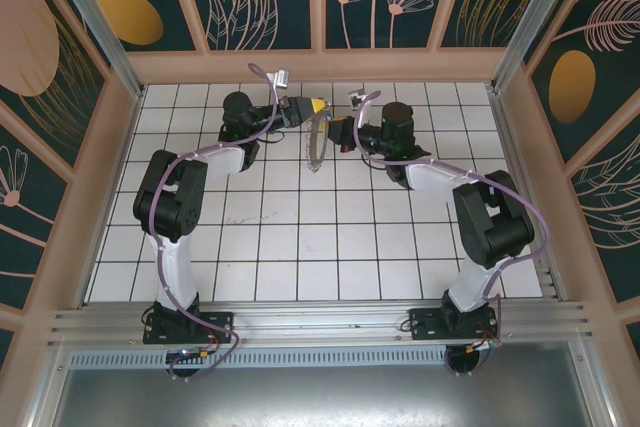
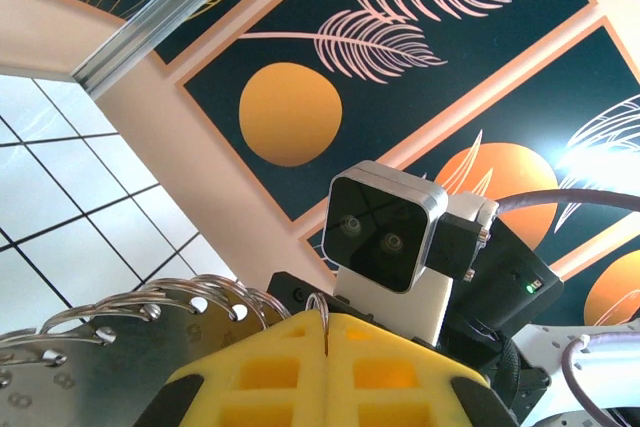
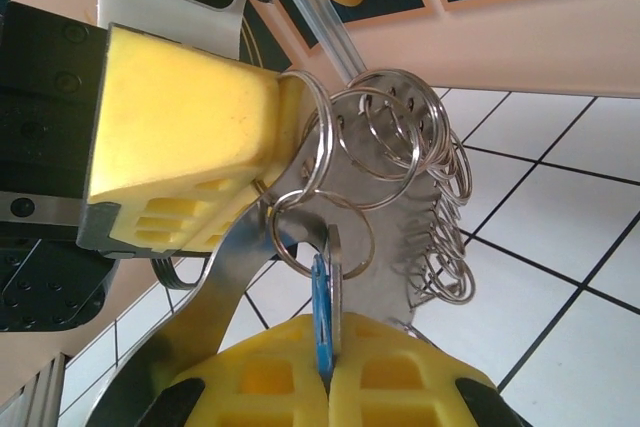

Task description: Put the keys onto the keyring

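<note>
Steel split rings crowd one edge of the flat metal keyring (image 3: pixel 230 287), which is held aloft over the white tiled surface (image 1: pixel 300 237). The left hand (image 2: pixel 326 335) is clamped on its top, facing the right wrist's camera block (image 2: pixel 385 237) just beyond. The right hand (image 3: pixel 328 347) pinches the keys (image 3: pixel 320 292), blue and hanging from a ring.

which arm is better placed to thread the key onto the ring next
Likely right. The right claw is shut on the keys, close against the split rings of the keyring; the left claw only grips it.
</note>
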Controlling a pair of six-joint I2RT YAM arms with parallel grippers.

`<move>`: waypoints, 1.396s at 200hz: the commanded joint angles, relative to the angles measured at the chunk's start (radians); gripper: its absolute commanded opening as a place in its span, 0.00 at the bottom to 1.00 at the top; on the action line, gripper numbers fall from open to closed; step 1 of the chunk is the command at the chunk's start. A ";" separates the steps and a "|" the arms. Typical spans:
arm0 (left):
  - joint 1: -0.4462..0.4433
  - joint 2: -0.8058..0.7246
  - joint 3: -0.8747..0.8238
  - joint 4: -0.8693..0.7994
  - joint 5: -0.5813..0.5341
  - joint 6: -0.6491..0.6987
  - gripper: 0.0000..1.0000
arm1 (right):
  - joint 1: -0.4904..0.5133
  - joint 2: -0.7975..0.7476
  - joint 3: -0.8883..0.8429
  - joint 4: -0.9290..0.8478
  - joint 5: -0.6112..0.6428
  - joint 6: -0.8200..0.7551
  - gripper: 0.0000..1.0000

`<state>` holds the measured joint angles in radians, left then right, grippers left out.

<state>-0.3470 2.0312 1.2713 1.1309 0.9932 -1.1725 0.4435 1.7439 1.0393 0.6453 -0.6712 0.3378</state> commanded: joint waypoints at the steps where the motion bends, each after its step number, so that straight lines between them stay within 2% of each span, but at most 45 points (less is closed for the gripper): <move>1: -0.003 -0.046 0.005 0.105 -0.019 -0.018 0.00 | 0.028 0.025 0.038 -0.004 -0.055 -0.009 0.00; 75: -0.010 -0.039 0.001 0.111 -0.030 -0.017 0.00 | 0.064 0.051 0.096 -0.048 -0.101 -0.035 0.00; 192: -0.012 -0.025 -0.012 0.140 -0.030 -0.018 0.00 | 0.048 -0.009 0.010 -0.041 -0.026 -0.019 0.01; 224: -0.012 -0.020 -0.012 0.167 -0.030 -0.032 0.00 | 0.044 -0.048 -0.031 -0.035 -0.009 -0.014 0.09; 251: -0.012 -0.021 -0.012 0.184 -0.028 -0.038 0.00 | 0.038 -0.083 -0.064 -0.043 0.015 -0.017 0.25; 279: -0.012 -0.022 -0.013 0.203 -0.033 -0.038 0.00 | 0.014 -0.121 -0.108 -0.045 0.018 -0.014 0.31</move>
<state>-0.3573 2.0312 1.2453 1.2339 0.9813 -1.1992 0.4702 1.6882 0.9718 0.5953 -0.6548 0.3244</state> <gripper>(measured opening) 0.045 0.289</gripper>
